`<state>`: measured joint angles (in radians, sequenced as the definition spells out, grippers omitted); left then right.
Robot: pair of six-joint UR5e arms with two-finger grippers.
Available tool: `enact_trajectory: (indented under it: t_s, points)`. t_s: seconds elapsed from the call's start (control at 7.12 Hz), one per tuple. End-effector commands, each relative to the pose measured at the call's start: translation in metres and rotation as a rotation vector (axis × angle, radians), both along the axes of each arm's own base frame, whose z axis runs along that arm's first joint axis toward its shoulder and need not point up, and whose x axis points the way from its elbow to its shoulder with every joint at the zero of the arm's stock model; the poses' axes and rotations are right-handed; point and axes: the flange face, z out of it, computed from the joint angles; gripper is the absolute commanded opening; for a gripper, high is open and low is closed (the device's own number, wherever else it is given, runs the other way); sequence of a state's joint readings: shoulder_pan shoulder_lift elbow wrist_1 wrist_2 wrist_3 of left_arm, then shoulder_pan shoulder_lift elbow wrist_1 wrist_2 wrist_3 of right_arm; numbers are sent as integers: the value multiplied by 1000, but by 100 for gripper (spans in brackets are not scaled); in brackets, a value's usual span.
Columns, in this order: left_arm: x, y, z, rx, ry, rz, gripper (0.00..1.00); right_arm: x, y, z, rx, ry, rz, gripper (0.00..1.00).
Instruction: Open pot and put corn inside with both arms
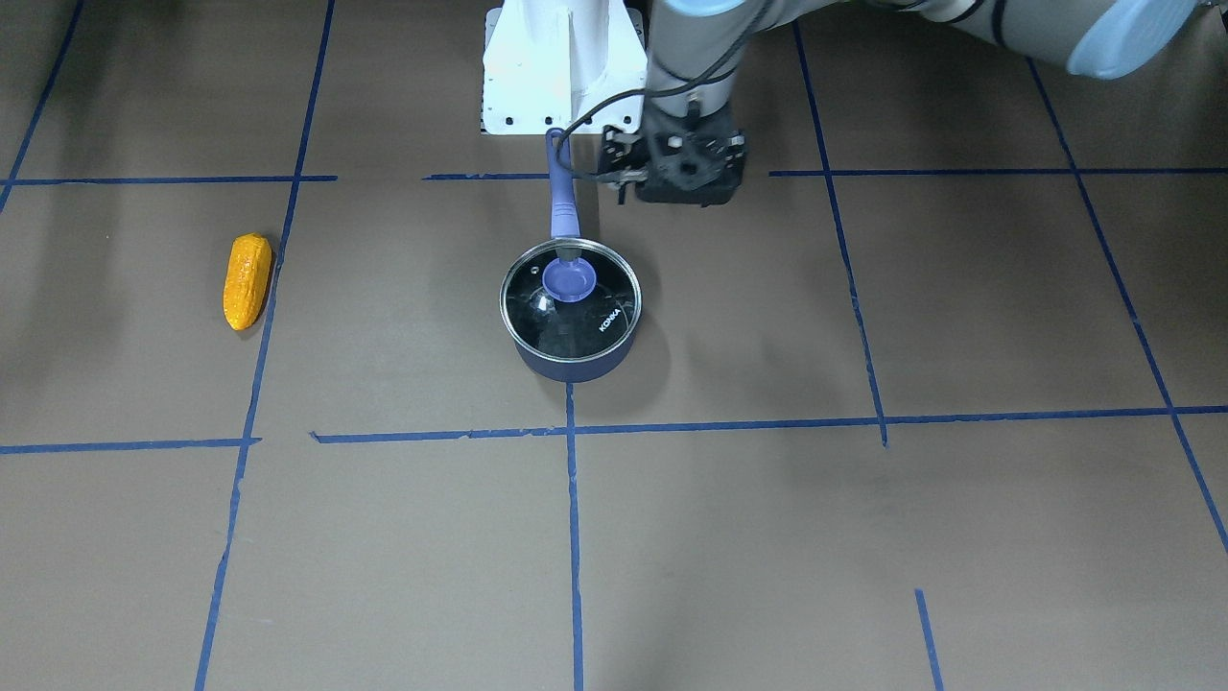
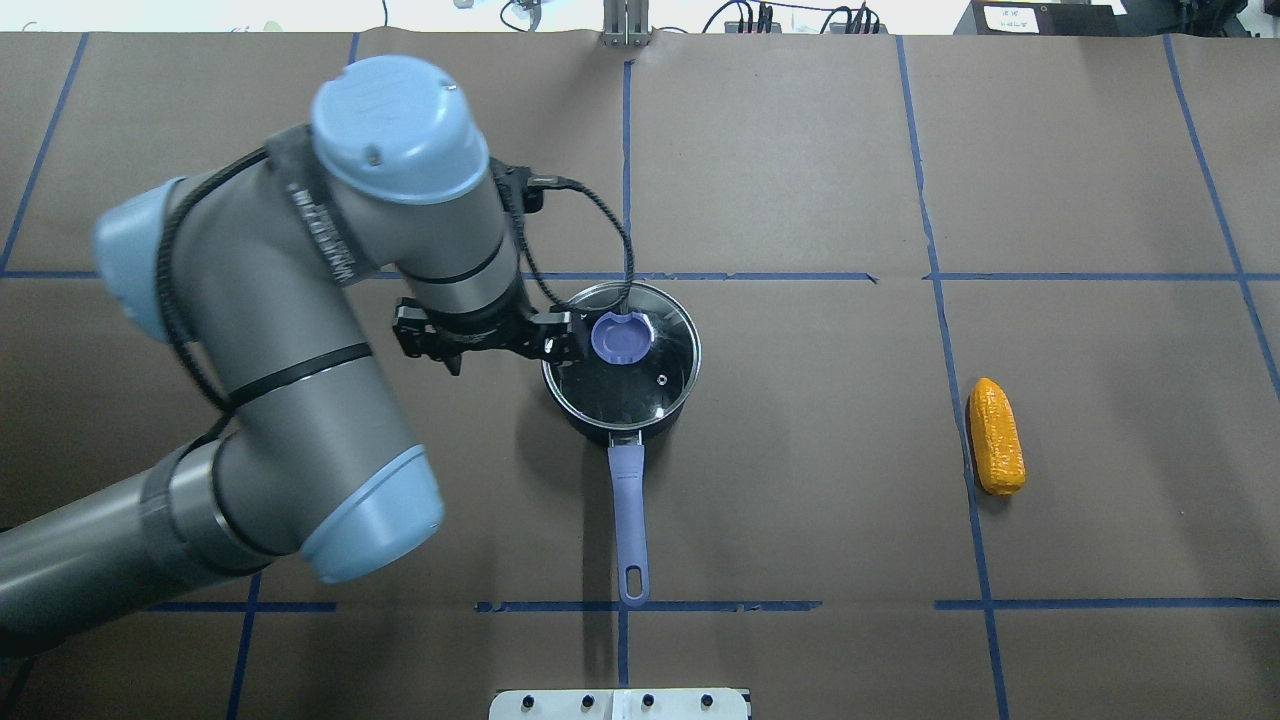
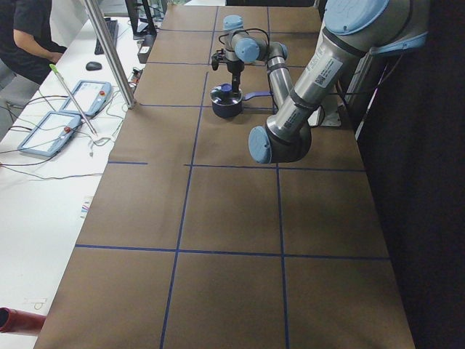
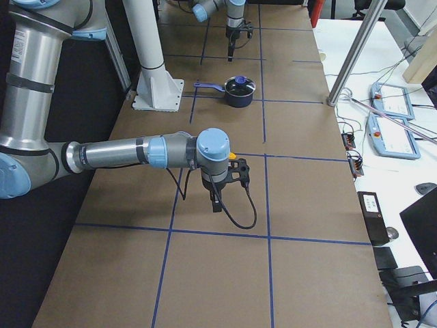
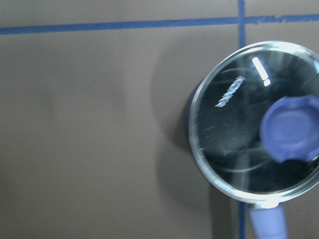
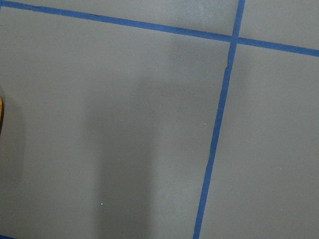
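Observation:
The dark navy pot [image 1: 573,360] stands mid-table with its glass lid [image 1: 537,312] on, purple-blue knob [image 1: 569,280] up and handle [image 1: 562,202] pointing at the robot's base. My left gripper [image 1: 686,182] hangs above the table just to the robot's left of the pot. Its fingers are wide open. The left wrist view shows the lid [image 5: 234,129] at its right side. The orange-yellow corn [image 2: 997,437] lies alone far to the robot's right. My right gripper [image 4: 216,201] hangs beyond the corn [image 4: 233,156], seen only from the side.
The white base pedestal [image 1: 561,67] stands behind the pot's handle. Blue tape lines [image 1: 571,537] cross the brown table. A metal pole [image 4: 351,58] and control tablets [image 4: 389,99] stand on the white bench along the far edge.

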<state>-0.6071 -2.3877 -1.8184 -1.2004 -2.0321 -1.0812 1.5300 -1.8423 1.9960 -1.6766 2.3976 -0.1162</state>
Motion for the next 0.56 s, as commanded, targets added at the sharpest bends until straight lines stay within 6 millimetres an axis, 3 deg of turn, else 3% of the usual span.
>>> enact_trajectory:
  t_s: [0.0,0.28,0.42]
  points:
    - [41,-31,-15,20,11,-26,100,-3,0,-1,0,0,-6,100]
    - [73,-52,-32,-32,-19,-56,100,-4,0,-1,0,0,-11,100]
    - [79,-54,-31,-51,-28,-66,100,-5,-1,-1,0,0,-12,100]
